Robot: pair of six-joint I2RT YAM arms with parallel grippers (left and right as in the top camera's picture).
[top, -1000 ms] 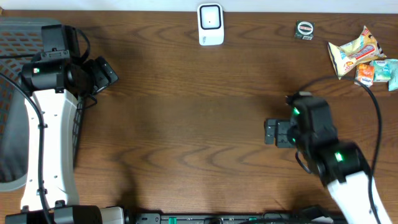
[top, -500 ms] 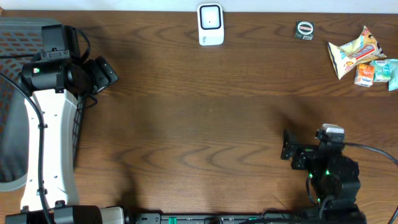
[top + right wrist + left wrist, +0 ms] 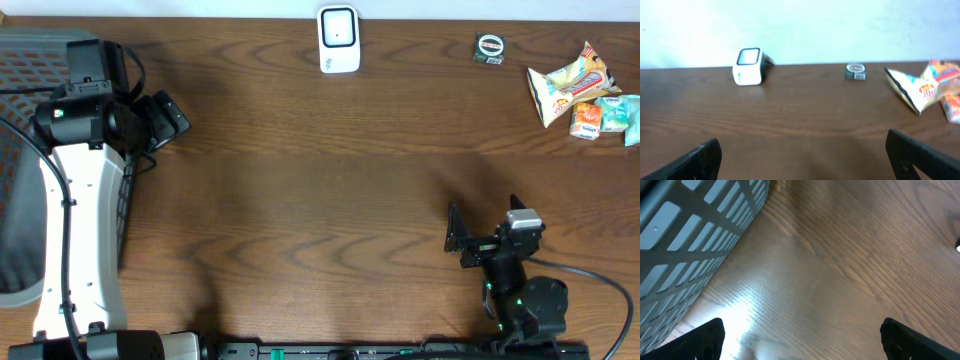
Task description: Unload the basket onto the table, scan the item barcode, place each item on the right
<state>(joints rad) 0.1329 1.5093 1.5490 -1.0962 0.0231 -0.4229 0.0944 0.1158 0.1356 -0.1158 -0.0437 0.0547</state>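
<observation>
The white barcode scanner (image 3: 338,38) stands upright at the back edge of the table, also visible at the left of the right wrist view as the scanner (image 3: 749,66). Items lie at the back right: a small square box (image 3: 490,48), a yellow snack packet (image 3: 568,82) and smaller orange and teal packets (image 3: 598,116). My right gripper (image 3: 458,238) is open and empty over the middle right of the table, far from them, its dark fingertips (image 3: 696,161) wide apart. My left gripper (image 3: 170,118) hangs open and empty at the far left, over bare wood (image 3: 840,280).
A grey mesh basket (image 3: 20,180) sits at the left edge beside the left arm; its wall (image 3: 690,240) fills the upper left of the left wrist view. In the right wrist view the box (image 3: 855,71) and yellow packet (image 3: 912,87) lie along the back.
The right gripper has tilted up to point level over the middle right of the table, still open. The left arm has not moved.
</observation>
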